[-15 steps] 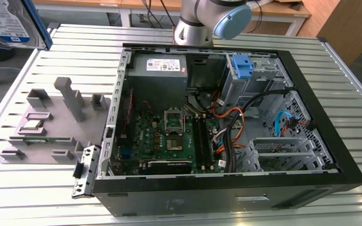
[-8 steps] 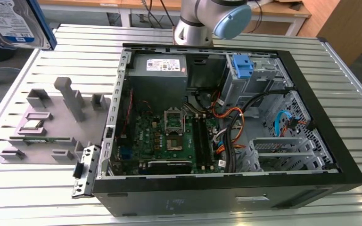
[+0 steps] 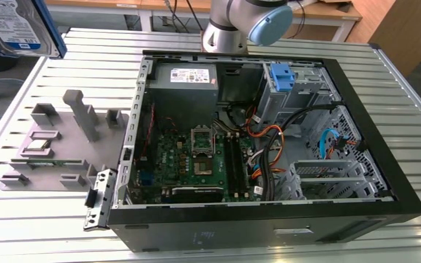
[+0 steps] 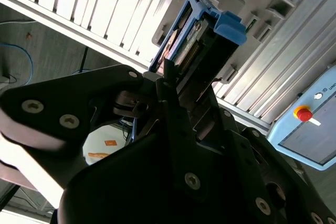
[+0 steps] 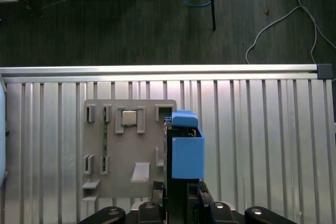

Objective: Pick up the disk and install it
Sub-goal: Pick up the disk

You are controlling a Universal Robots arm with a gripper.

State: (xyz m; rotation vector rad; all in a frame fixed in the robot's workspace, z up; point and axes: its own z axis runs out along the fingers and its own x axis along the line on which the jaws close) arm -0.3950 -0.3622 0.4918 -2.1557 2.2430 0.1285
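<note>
The disk [image 3: 13, 24], a silver drive with a blue-and-white label and a blue bracket, hangs high at the exterior view's upper left, above the table's far left corner. In the first wrist view the disk [image 5: 186, 150] appears edge-on, its blue bracket over the grey holder plate [image 5: 131, 150]. My gripper [image 5: 181, 190] is shut on the disk. In the second wrist view the black fingers [image 4: 168, 85] clamp the disk [image 4: 207, 30] from both sides. The open computer case [image 3: 269, 219] lies to the exterior view's right of the disk.
Inside the case are a grey power supply [image 3: 192, 75], a motherboard [image 3: 195, 159], cables and a blue drive bay bracket [image 3: 282, 76]. The grey holder plate [image 3: 64, 142] carries a chip [image 3: 37, 145] and a memory stick [image 3: 46, 161]. A pendant [image 4: 310, 124] lies on the slatted table [image 3: 386, 93].
</note>
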